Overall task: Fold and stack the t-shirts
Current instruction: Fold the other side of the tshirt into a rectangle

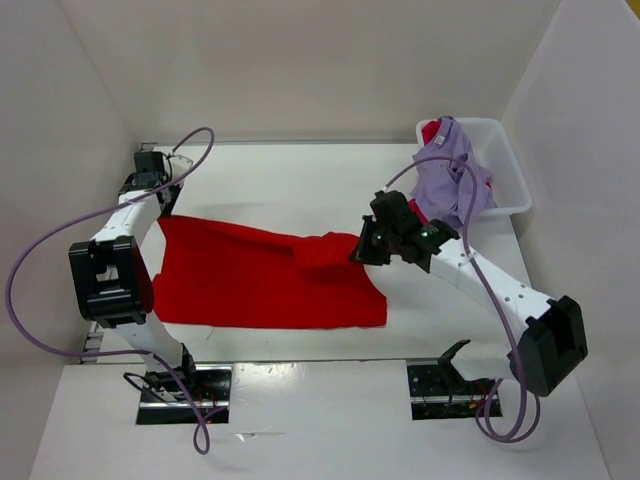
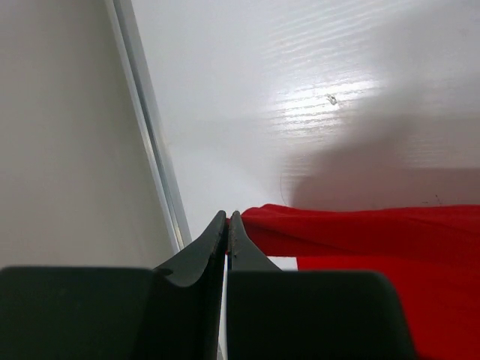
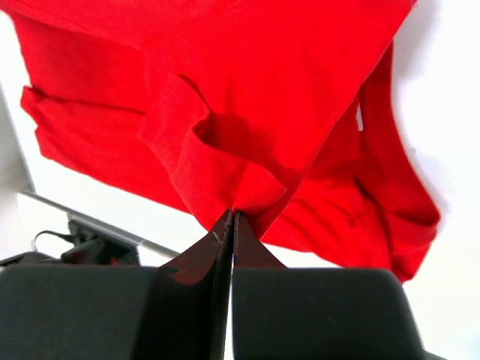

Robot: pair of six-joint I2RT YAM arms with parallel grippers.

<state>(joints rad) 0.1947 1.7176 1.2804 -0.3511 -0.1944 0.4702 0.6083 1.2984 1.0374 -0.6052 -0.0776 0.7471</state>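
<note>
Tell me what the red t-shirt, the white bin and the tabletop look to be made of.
Red t-shirt: soft matte knit cloth, likely cotton; it creases and drapes in folds. White bin: probably rigid plastic, smooth and thin-walled. Tabletop: hard white board, semi-gloss, maybe laminate; it shows glare and a faint grain.

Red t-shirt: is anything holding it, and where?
The left gripper pinches the red t-shirt at its far left corner; the right gripper, a raised fold farther right.

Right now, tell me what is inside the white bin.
A lavender t-shirt lies in the white bin and spills over its near rim; a patch of pinkish-red cloth peeks out behind it. The bin's floor under them is covered.
</note>
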